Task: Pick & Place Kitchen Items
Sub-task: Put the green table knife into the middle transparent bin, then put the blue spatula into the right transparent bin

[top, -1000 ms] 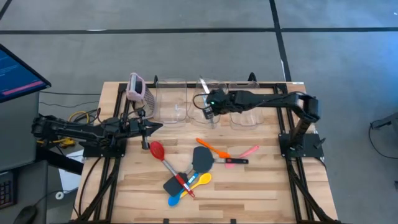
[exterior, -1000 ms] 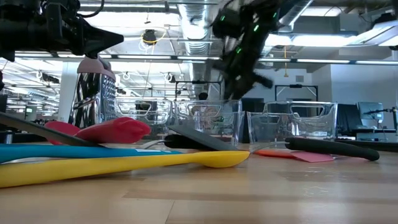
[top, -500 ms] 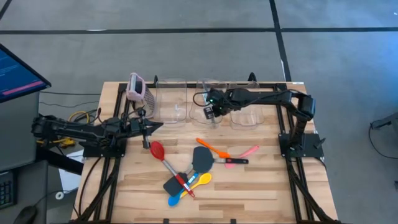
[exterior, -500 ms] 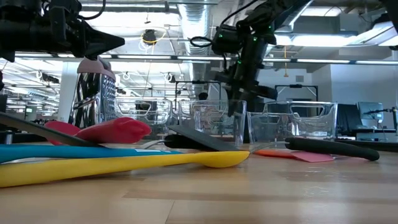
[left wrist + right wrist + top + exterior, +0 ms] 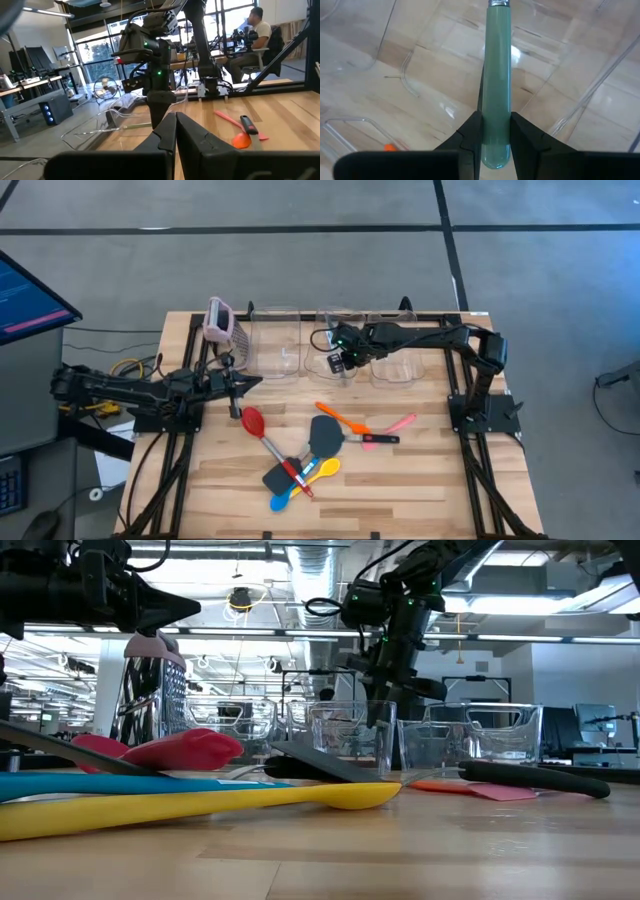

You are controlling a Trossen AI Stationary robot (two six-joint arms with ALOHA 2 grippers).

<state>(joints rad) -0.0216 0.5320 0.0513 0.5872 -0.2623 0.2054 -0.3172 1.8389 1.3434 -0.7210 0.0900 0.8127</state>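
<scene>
The right gripper (image 5: 341,362) is clamped on the handle of a clear-teal utensil (image 5: 496,95), whose pale green shaft runs straight out between the two fingers (image 5: 469,131). It hangs over the middle clear bin (image 5: 335,350) of three standing in a row along the far edge of the table (image 5: 420,470), with the bin's transparent walls close around the tool on several sides. The right arm reaches in from its base at the table's right side, stretched nearly level across the back, wrist bent downward.

The left gripper (image 5: 243,384) is fully closed on nothing, held above the table's left part, beside the pink-topped grater (image 5: 219,320) and the leftmost bin.

The rest of the utensils lie in the open middle and front: a red spoon (image 5: 252,421), a black spatula (image 5: 325,435), an orange spatula (image 5: 340,418), a pink spatula (image 5: 395,424), and a crossed heap with the yellow spoon (image 5: 322,470) and blue spoon (image 5: 282,500). The wood along the right and front-left edges lies bare.
</scene>
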